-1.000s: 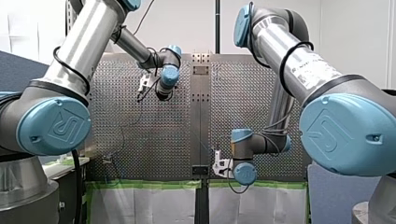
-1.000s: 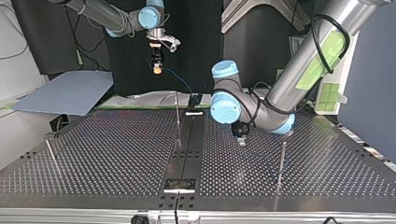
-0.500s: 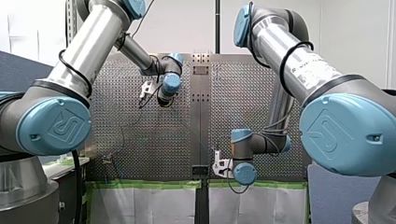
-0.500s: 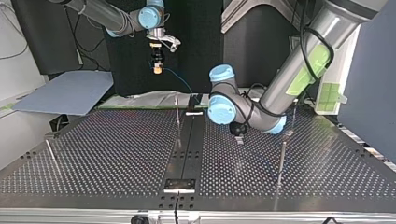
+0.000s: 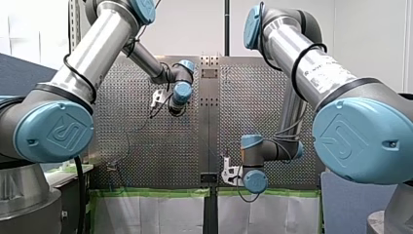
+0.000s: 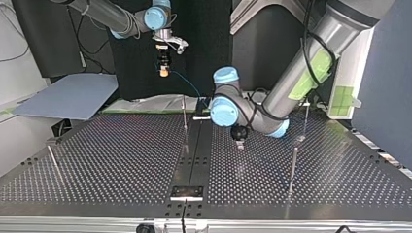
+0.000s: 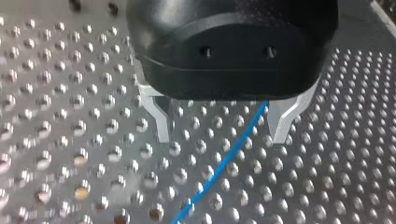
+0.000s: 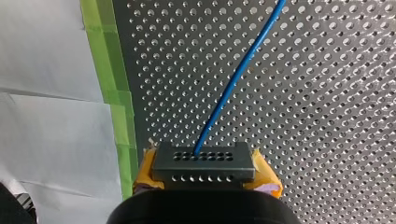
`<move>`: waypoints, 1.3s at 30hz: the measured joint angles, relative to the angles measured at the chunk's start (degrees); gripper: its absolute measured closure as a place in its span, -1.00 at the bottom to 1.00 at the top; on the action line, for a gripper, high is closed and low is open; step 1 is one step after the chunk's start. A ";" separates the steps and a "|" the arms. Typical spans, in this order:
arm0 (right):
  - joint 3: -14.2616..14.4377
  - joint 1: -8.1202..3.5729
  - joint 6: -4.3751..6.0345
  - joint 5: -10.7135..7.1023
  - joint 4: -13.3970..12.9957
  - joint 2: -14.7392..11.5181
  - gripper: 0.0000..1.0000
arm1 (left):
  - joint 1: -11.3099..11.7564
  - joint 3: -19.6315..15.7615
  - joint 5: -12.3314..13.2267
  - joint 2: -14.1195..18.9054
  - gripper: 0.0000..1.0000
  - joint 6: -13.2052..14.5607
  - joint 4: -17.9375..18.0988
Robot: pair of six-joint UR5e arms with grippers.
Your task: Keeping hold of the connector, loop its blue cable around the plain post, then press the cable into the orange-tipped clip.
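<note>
Right wrist view has my right gripper (image 8: 204, 176) closed on the grey connector (image 8: 204, 158), with its yellow pads (image 8: 145, 171) pressed against the block's two ends. The blue cable (image 8: 236, 77) leaves a hole in the connector's face and runs ahead over the perforated table (image 8: 327, 116). A strip of green tape (image 8: 109, 70) lines the table's edge beside the cable, with white paper (image 8: 46, 102) beyond the tape. In the left wrist view my left gripper (image 7: 222, 128) stands spread wide just above the table and holds nothing. The cable (image 7: 224, 161) passes between its metal fingers (image 7: 159, 119), close beside one of them and well apart from the other. The top view puts my right gripper (image 6: 164, 71) high above the table's far side, left of centre, and the cable (image 6: 187, 85) slopes down from it past a thin upright post (image 6: 184, 116) beside the table's centre strip. My left gripper (image 6: 239, 141) hangs low over the holes just to the right of that strip, between this post and a second post (image 6: 293, 165) nearer the view's right. Whether either post has an orange tip cannot be told
</note>
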 joint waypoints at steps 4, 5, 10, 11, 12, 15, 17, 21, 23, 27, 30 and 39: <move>0.01 0.01 0.10 0.00 0.10 0.02 1.00 | -0.75 0.02 -0.68 -1.23 -1.00 1.12 -0.18; 0.01 0.00 0.12 0.00 0.11 0.01 1.00 | -0.91 0.02 -0.84 -1.58 -1.00 1.30 -0.24; 0.02 0.00 0.16 0.00 0.15 0.01 1.00 | -1.62 0.01 -1.55 -2.85 -1.00 1.90 -0.40; 0.02 -0.01 0.17 0.00 0.15 0.01 1.00 | -1.70 0.02 -1.59 -2.90 -1.00 1.98 -0.40; 0.02 -0.01 0.17 0.00 0.17 0.01 1.00 | -1.80 0.02 -1.58 -2.97 -1.00 2.09 -0.41; 0.01 -0.02 0.17 0.00 0.20 0.01 1.00 | -2.19 0.02 -1.53 -3.44 -1.00 2.40 -0.44; 0.01 -0.02 0.17 0.00 0.20 0.00 1.00 | -2.60 0.02 -1.69 -4.13 -1.00 2.88 -0.52; 0.00 -0.01 0.17 0.00 0.26 0.00 1.00 | -3.79 0.02 -1.91 -5.64 -1.00 3.42 -0.32; 0.00 0.00 0.17 0.00 0.27 0.00 1.00 | -4.21 0.03 -2.00 -6.13 -1.00 3.55 -0.20; 0.00 -0.01 0.17 0.00 0.30 -0.01 1.00 | -5.05 0.03 -2.05 -7.82 -1.00 4.32 -0.20; 0.00 -0.01 0.15 0.00 0.35 -0.01 1.00 | -5.80 0.06 -1.80 -8.59 -1.00 4.50 -0.07; -0.01 0.01 0.15 0.00 0.29 0.00 1.00 | -7.84 0.16 -1.82 -9.31 -1.00 4.64 -0.22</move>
